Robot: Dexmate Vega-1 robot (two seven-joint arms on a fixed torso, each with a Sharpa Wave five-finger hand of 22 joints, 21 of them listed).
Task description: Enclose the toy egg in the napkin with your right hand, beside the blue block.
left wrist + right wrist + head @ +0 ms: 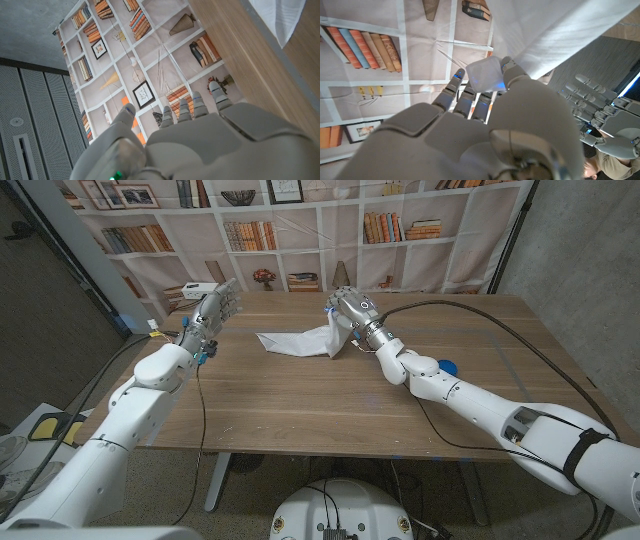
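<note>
Napkin (305, 340) corner in raised right hand (345, 308)

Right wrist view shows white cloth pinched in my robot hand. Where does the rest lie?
Observer: The white cloth napkin trails left of the right robot hand, its far end on the wooden table.
Operator: And the blue block?
Observer: A small blue object sits beside your right forearm, apart from the napkin.
Operator: My other arm?
Observer: The left robot hand is raised near the table's far left corner, holding nothing.
</note>
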